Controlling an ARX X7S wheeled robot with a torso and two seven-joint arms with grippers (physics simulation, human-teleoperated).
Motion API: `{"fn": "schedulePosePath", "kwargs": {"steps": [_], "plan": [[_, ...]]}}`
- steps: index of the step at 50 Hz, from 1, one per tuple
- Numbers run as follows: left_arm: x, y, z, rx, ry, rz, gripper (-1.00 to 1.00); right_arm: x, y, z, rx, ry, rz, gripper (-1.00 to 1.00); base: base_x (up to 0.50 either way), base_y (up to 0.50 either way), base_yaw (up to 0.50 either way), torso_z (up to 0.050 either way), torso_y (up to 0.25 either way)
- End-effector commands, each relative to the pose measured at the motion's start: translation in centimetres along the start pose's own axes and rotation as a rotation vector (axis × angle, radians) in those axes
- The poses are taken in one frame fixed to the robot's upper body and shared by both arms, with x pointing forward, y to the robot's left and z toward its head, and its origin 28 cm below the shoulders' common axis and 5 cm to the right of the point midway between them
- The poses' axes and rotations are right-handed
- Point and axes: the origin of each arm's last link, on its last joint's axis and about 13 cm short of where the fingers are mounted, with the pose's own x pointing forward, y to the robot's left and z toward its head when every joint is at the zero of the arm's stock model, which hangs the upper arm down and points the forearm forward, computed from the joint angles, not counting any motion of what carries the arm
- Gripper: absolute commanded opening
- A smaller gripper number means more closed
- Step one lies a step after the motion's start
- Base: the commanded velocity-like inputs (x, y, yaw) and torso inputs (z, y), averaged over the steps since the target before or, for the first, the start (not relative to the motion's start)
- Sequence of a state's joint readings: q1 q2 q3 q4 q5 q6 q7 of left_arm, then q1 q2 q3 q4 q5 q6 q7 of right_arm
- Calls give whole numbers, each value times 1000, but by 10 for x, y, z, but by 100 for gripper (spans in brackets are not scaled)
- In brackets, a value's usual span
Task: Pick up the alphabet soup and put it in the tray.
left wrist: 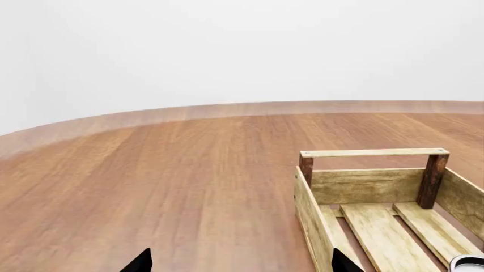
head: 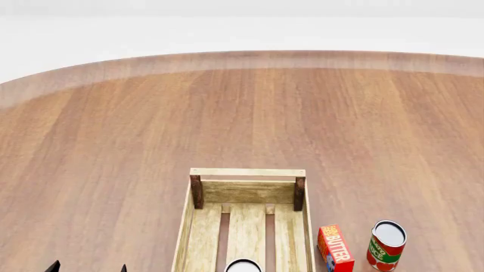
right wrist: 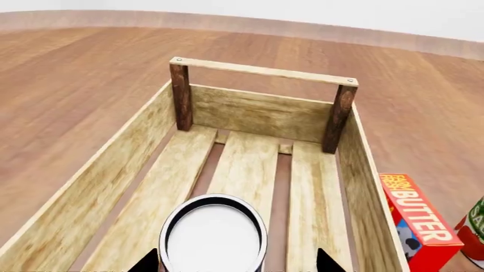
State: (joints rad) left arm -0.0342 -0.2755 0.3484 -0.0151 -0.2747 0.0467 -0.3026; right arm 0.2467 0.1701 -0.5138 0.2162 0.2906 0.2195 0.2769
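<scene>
Only clear text: "BUTTER" in white caps on the red butter box, just outside the tray's wall. Same word shows in the head view. Lettering on the red-and-green can is too small to read.

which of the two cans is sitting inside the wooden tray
The alphabet soup, its pale top showing between the tray walls. The red-and-green can stands outside on the table, beyond the butter box.

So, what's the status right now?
Right end effector astride alphabet soup, grip unclear. Can inside tray. Left end effector open, empty. Nothing blocking.
</scene>
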Motion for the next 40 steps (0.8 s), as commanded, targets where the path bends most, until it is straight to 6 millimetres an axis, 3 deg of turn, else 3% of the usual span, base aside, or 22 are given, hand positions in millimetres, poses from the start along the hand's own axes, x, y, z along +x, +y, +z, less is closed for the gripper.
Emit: {"fn": "schedulePosePath", "kwargs": {"steps": [1, 19, 40], "plan": [[0, 0, 0, -1, 0, 1, 100, -10, -1, 7, 7, -15, 4, 100, 0, 0, 0, 0, 0], [0, 0, 1, 8, -8, 1, 100, -37, 0, 25, 21, -85, 25, 100, 0, 0, 0, 0, 0], [-11, -3, 15, 78, -124, -2, 100, -70, 0, 56, 42, -218, 46, 100, 0, 0, 0, 0, 0]]}}
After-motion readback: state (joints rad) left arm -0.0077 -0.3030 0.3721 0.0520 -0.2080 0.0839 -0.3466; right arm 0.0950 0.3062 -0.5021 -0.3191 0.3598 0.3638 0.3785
